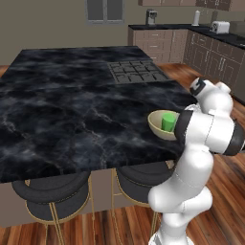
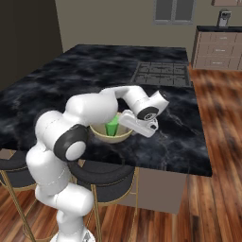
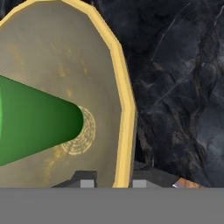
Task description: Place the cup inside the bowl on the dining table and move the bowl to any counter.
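**Cup in bowl; bowl gripped at the rim, not yet carried to a counter**

Left base view. The bowl (image 1: 160,125) sits on the dining table (image 1: 72,105) close to its near edge, toward the near right corner, partly hidden by the arm. The cup (image 1: 168,121) stands upright inside it, so the first half of the task appears done. The counter (image 1: 158,28) lies well apart, along the far wall.

Right base view. The bowl (image 2: 111,132) is again near the table's near edge, with the cup (image 2: 112,126) inside. The gripper (image 2: 126,121) reaches down at the bowl's right rim; the fingertips themselves are hard to make out here.

Hand view. The bowl's yellow rim (image 3: 127,118) passes between the two dark fingertips (image 3: 87,180), which stand close on either side of it: the jaws are narrowed onto the bowl wall, one finger inside and one outside. The cup (image 3: 39,120) shows inside. Whether the bowl is lifted off the marble cannot be told. What remains, by this evidence, is the transfer to a counter.
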